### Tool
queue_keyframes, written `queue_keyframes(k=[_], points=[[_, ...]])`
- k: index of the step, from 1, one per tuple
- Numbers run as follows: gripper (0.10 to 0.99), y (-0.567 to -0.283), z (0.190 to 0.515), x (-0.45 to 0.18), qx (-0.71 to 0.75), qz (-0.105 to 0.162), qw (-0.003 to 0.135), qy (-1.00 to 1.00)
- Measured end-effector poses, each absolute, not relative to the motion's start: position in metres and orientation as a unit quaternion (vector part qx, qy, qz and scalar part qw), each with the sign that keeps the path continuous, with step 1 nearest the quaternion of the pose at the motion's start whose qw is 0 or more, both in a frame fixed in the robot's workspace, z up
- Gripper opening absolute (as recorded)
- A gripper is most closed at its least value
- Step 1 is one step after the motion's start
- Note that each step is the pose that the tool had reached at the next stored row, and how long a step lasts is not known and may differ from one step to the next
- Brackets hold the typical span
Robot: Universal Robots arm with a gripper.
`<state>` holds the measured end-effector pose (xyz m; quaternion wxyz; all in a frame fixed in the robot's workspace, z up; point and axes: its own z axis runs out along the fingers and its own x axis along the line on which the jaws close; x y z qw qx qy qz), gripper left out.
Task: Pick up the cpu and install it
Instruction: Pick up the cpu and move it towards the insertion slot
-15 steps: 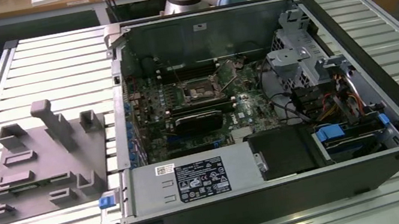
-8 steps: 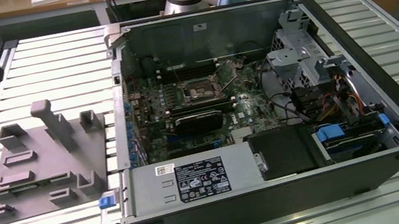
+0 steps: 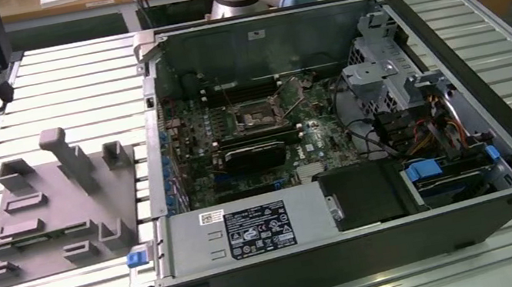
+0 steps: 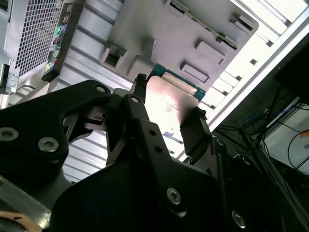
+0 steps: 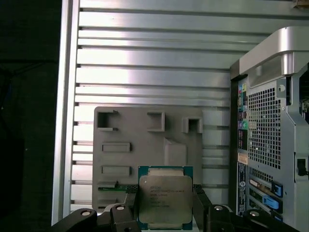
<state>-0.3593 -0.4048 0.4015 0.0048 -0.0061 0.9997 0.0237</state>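
The cpu (image 5: 165,200) is held between the jaws of the gripper (image 5: 165,207). The jaws are spread wide on two opposite edges of the chip, and its shiny top is turned up toward the first wrist view. Only thin edges are pinched by the fingers (image 5: 199,200), so the chip could slip or tip if it is shaken or moved fast.

Just past the jaws, the grey fixture (image 5: 125,130) is seen under the chip, and the chip seems to be lifted clear of it. If the chip is dropped here, it could be knocked on a peg or hurt on the ribbed table (image 5: 145,58).

Off to one side of the jaws stands the computer case (image 5: 270,121), whose wall could be bumped. Far from the jaws, inside the case, lies the socket (image 3: 254,118). A tilted chip would likely not sit flat there, and the socket could be harmed.
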Motion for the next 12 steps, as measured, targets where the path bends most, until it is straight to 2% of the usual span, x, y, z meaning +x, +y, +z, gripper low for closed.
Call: queue_keyframes(k=[12], points=[[0.537, -0.405, 0.402, -0.342, -0.006, 0.024, 0.005, 1.0]])
